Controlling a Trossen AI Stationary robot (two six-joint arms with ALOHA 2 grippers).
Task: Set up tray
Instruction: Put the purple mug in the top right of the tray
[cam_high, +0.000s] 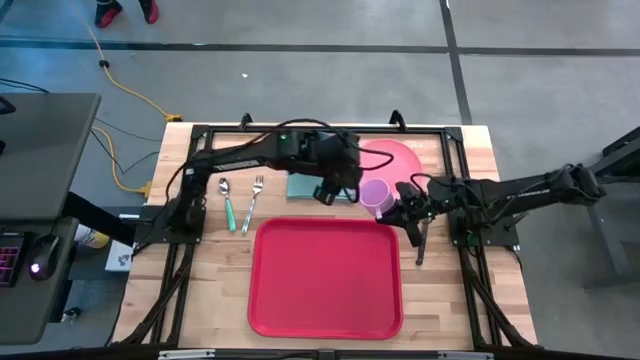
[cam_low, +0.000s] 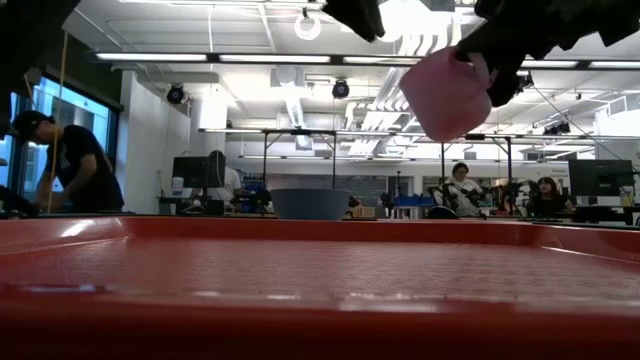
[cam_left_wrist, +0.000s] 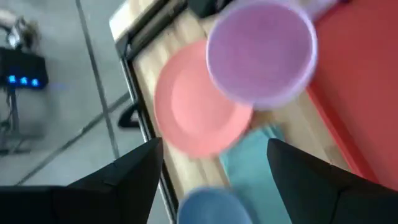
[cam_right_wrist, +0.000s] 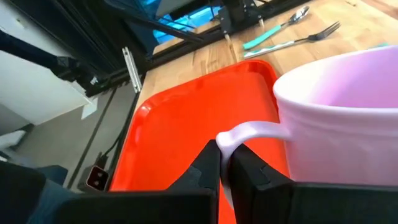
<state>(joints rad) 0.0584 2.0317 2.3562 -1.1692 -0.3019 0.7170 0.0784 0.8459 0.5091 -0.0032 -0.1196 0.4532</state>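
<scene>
The right gripper (cam_right_wrist: 225, 163) is pinching the thin handle of the pink cup (cam_high: 376, 195), its fingers closed tight on it, and is holding the cup in the air just past the tray's far right corner. The left gripper (cam_high: 338, 192) is hanging beside the cup at its nine o'clock, fingers spread wide and gripping nothing.

The tray (cam_high: 325, 285) is lying flat at the six o'clock side of the tabletop (cam_high: 220, 280), bare of any item.

Judgement: the step in hand appears to be carrying the cup onto the tray. The handle grip is narrow, so the cup should be kept level, moved slowly toward six o'clock, and lowered fully onto the tray floor before release. The left arm should be drawing clear.

A pink plate (cam_high: 400, 155) and a teal napkin (cam_high: 302, 187) are lying at twelve o'clock; a spoon (cam_high: 226, 200) and fork (cam_high: 253, 203) are lying at ten o'clock. In the room beyond, people are sitting at desks under strip lights.
</scene>
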